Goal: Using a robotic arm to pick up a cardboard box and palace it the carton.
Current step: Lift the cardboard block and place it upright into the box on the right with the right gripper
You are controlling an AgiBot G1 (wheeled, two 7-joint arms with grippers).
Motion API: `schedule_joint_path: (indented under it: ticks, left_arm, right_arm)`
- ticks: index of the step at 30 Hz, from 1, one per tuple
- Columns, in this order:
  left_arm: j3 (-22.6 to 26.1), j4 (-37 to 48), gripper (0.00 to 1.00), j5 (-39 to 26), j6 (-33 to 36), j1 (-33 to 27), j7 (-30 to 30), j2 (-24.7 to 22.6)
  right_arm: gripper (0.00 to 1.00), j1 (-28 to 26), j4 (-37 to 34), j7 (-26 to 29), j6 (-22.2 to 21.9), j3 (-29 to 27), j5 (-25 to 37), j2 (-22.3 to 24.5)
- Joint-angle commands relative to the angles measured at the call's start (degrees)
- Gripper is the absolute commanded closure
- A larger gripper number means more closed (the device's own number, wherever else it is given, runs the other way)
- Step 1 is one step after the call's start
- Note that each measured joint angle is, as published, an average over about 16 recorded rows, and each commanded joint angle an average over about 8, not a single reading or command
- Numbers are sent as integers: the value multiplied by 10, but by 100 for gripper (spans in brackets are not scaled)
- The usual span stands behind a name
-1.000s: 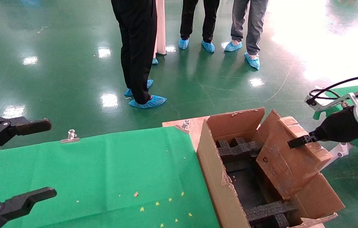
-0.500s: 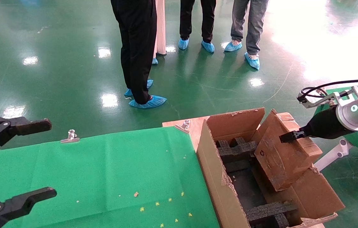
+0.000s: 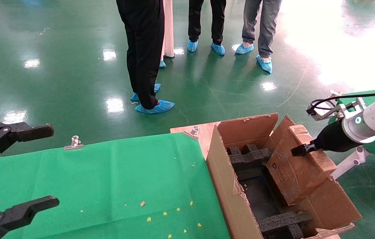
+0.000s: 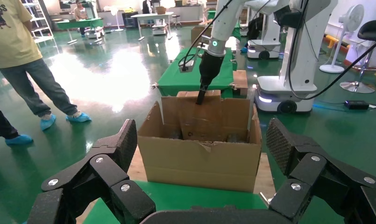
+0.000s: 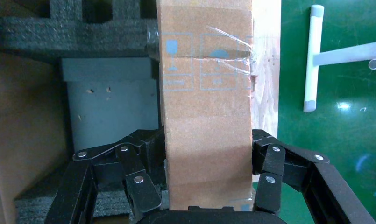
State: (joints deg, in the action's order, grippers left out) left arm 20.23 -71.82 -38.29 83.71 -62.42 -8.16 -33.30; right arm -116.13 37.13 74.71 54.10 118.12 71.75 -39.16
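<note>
While gripped: cardboard box [image 3: 296, 167] tilted inside carton [image 3: 227, 186]; right gripper [image 3: 298, 150].

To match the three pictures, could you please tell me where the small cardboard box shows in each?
Head view: cardboard box, tilted in the carton.
Left wrist view: upright behind the carton's front wall.
Right wrist view: centre, between the pincer's fingers.
Shared landmark: the right pincer gripping it.

Black foam inserts [image 3: 249, 156] and tall flaps [image 3: 332, 202] crowd the carton [image 3: 227, 186]'s narrow middle gap.
</note>
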Motion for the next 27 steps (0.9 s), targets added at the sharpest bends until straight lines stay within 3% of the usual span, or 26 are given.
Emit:
schedule_joint_path:
  ticks: [1, 11, 27]
  left_arm:
    - [0, 0, 0, 0, 0, 0, 0, 0]
    - [0, 0, 0, 0, 0, 0, 0, 0]
    - [0, 0, 0, 0, 0, 0, 0, 0]
  right_arm:
    - [100, 3, 4, 6, -2, 2, 3, -1]
    - [100, 50, -34, -1, -36, -3, -11, -30]
    - [100, 115, -119, -70, -47, -25, -50, -71]
